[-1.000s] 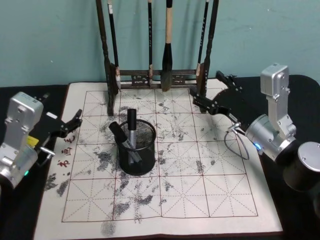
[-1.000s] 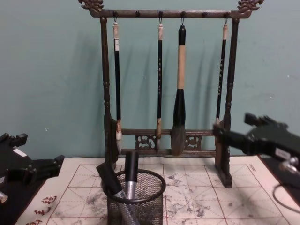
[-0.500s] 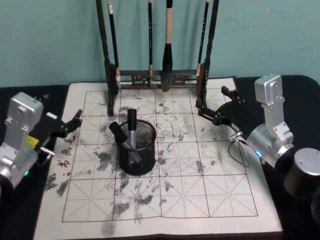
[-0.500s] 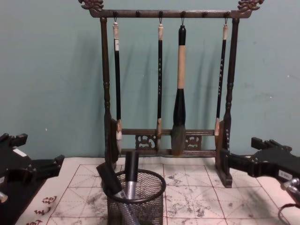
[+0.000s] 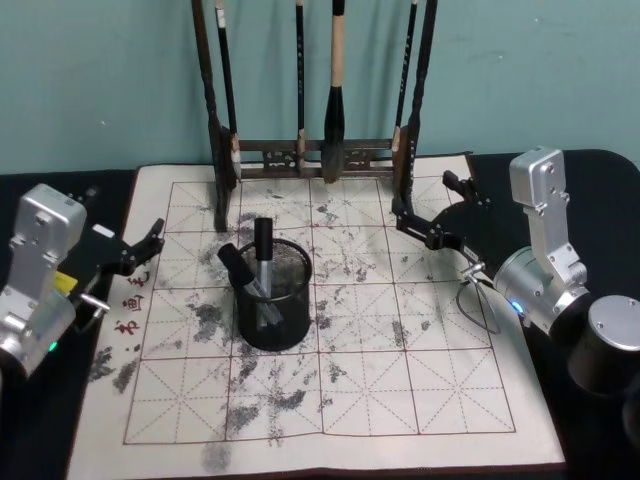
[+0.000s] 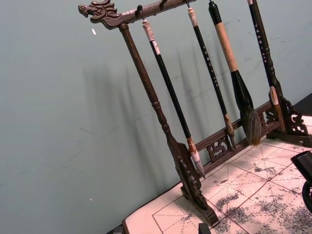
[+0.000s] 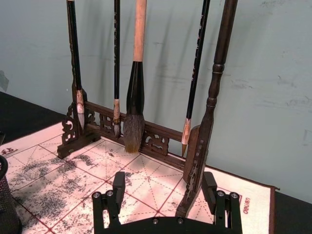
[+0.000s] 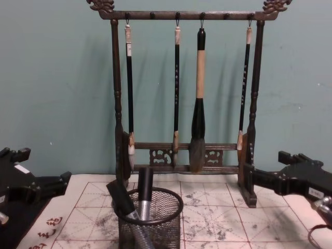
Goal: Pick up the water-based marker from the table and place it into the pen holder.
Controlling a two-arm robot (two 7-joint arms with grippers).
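The pen holder [image 5: 274, 300], a round black mesh cup, stands on the ink-stained grid mat [image 5: 400, 380] left of centre, also in the chest view [image 8: 150, 220]. Two markers rest inside it. One stands upright with a black cap and silver barrel [image 5: 262, 248], and a black one [image 5: 236, 264] leans left. My right gripper [image 5: 424, 200] hovers open and empty over the mat's back right, beside the rack's right post, and shows in its wrist view [image 7: 164, 187]. My left gripper [image 5: 148, 245] is open and empty at the mat's left edge.
A tall dark wooden brush rack [image 5: 318, 155] with several hanging brushes stands along the mat's back edge, in front of the teal wall. A black round object [image 5: 612, 345] sits at the far right by the right arm's base. Black table surface [image 5: 600, 165] flanks the mat.
My right gripper drew back to the right and lower, away from the rack, then held still for the last half second. The left arm, holder and markers have not moved.
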